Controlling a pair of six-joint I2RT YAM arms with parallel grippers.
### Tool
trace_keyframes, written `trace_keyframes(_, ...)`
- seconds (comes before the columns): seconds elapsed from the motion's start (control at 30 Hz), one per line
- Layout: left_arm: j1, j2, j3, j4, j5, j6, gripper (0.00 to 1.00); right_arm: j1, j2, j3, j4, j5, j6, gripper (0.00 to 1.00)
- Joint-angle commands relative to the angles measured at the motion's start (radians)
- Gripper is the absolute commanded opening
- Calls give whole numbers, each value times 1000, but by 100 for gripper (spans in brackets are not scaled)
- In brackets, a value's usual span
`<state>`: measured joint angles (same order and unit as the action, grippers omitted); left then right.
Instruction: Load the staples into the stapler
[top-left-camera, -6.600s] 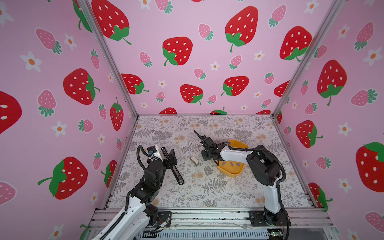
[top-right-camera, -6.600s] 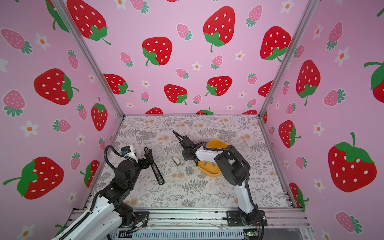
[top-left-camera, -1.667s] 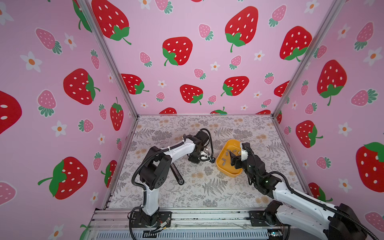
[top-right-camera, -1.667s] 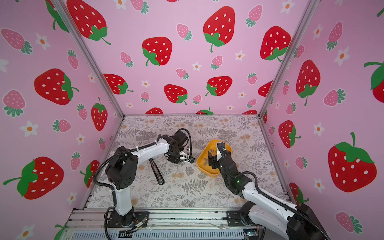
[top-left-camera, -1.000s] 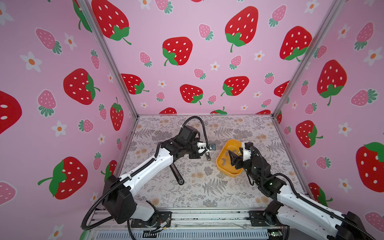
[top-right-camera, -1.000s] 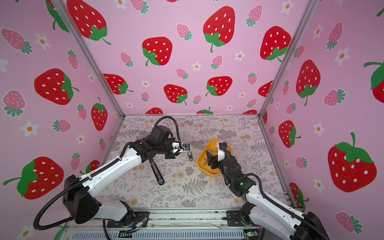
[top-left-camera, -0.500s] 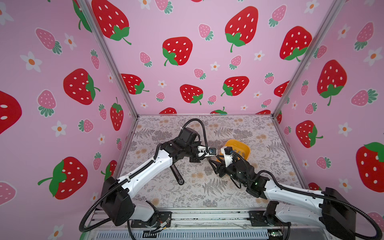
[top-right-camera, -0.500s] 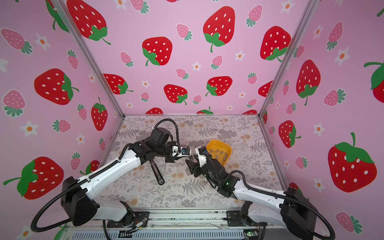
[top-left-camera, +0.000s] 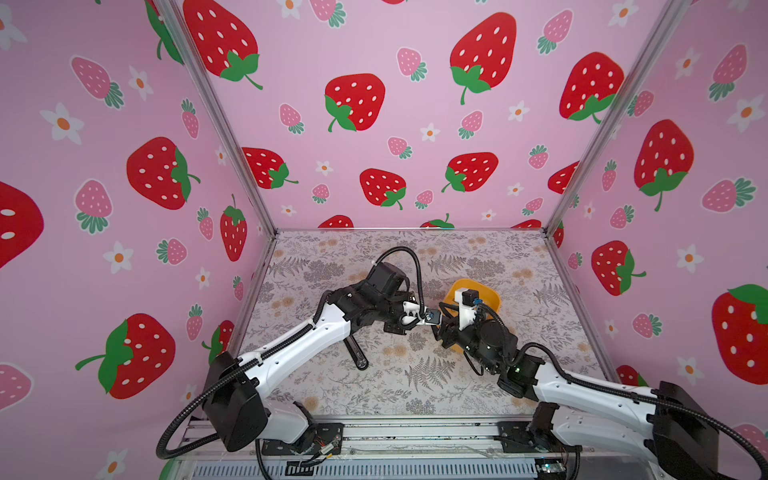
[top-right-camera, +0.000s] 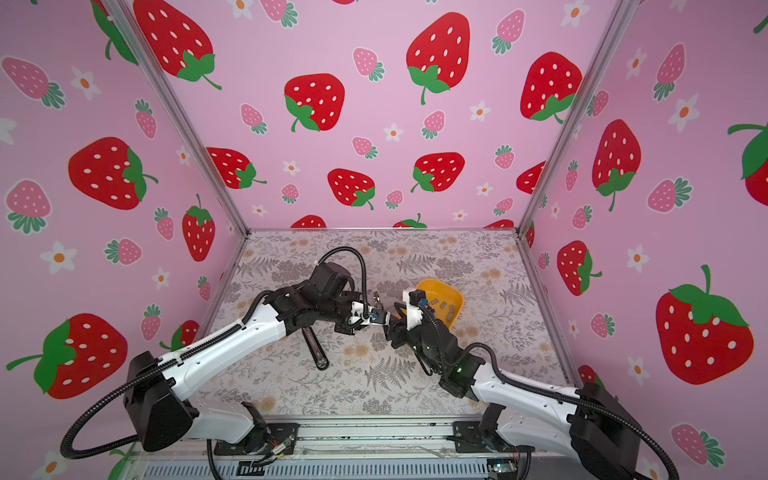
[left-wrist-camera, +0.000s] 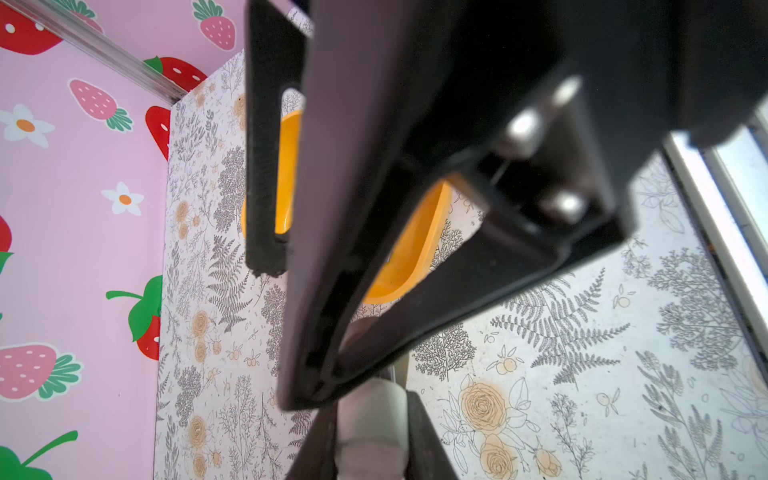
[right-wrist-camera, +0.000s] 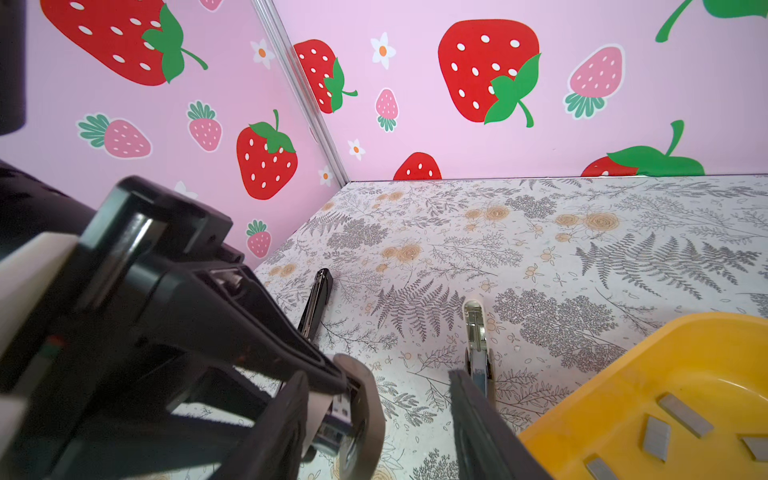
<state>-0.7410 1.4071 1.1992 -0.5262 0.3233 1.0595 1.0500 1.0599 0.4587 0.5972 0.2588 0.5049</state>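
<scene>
1. In both top views my two arms meet at mid-frame over the floral table (top-left-camera: 415, 386). The left gripper (top-left-camera: 430, 318) is pressed together, tip to tip with the right gripper (top-left-camera: 438, 328). I read this as a handover in the air. The black stapler (top-left-camera: 357, 357) lies on the table at lower left of them, partly under the left forearm, and neither gripper touches it. The staples (top-right-camera: 442, 305) lie loose in the yellow bin (top-right-camera: 440, 284), right of centre and just behind the right wrist.

2. In the left wrist view the right gripper's black fingers (left-wrist-camera: 266, 187) loom large. Only a slit between them shows the bin (left-wrist-camera: 415, 249). What my own fingers pinch shows pale at the bottom edge.

3. In the right wrist view the right gripper's fingers (right-wrist-camera: 469, 407) stand spread, one on each side of the left gripper's tip.
   - That tip pinches a small pale piece (right-wrist-camera: 328, 409); I cannot tell what it is. I judge the spread is there to receive it.
   - Beyond, at mid-frame, a chrome metal piece (right-wrist-camera: 476, 332) lies on the table, with the stapler further left.
   - The left gripper's bulk blocks the lower left, and the bin wall crowds the lower right.
</scene>
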Motion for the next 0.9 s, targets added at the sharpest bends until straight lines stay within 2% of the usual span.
trace_keyframes(0.0,1,-15,-6,-6,12,17,0,2,8,-14,39,31,27,56)
trace_keyframes(0.7,3,-44,-15,2,48,20,0,-8,109,26,38,66,35,52)
trace_keyframes(0.77,3,-46,-16,11,49,12,0,-8,116,28,36,65,36,48)
trace_keyframes(0.87,6,-50,-10,27,51,-18,0,-8,127,33,38,67,38,47)
